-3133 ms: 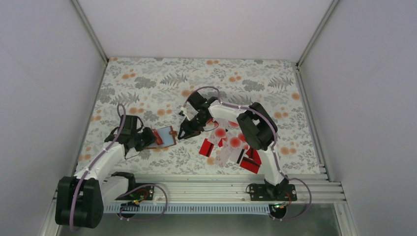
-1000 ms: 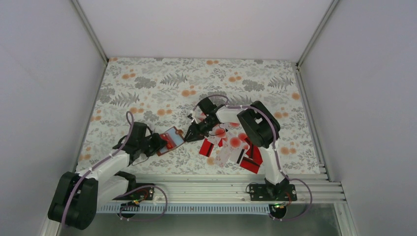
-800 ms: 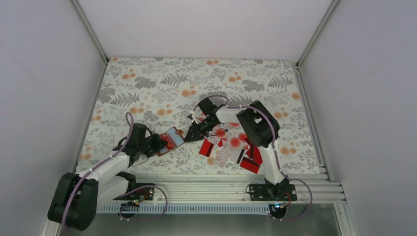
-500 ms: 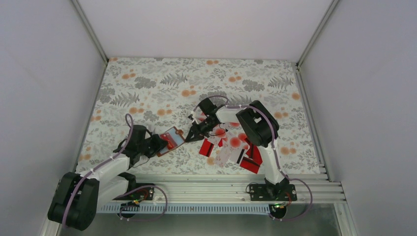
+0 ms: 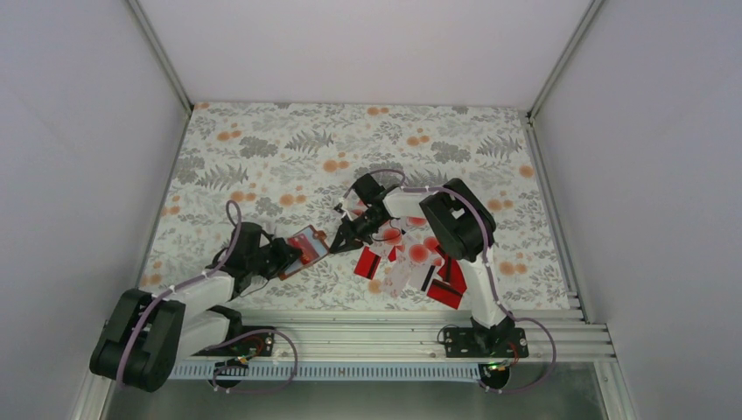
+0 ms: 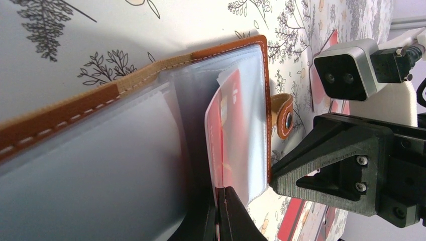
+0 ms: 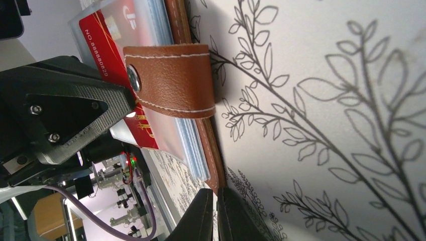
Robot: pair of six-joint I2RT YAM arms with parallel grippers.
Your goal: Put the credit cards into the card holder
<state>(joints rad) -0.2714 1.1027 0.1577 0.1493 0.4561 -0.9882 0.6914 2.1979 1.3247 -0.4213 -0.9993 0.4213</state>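
Near the middle of the flowered cloth (image 5: 350, 140), a little toward its near edge, the holder (image 5: 304, 246) is open and tilted between the two grippers. The left gripper (image 5: 282, 260) is pinching a red card at the holder's sleeves. In the left wrist view its fingertips (image 6: 235, 221) press together over the clear sleeves (image 6: 150, 165), and the brown stitched cover runs away from them.

The red card (image 6: 232, 130) sits in a sleeve, its top corner standing a little proud of the plastic. A brown strap (image 7: 173, 80) with a metal snap (image 7: 133, 79) sticks out from the holder's right edge.

The right gripper (image 5: 335, 240) points in from the right with its jaws nearly closed on the holder's brown leather edge. Its tip is at the holder's right edge, just beside the strap.

To the right of the holder, apart from it, the other cards (image 5: 411, 258) lie on the cloth in a loose overlapping heap. Some are red and some are white with red blotches.
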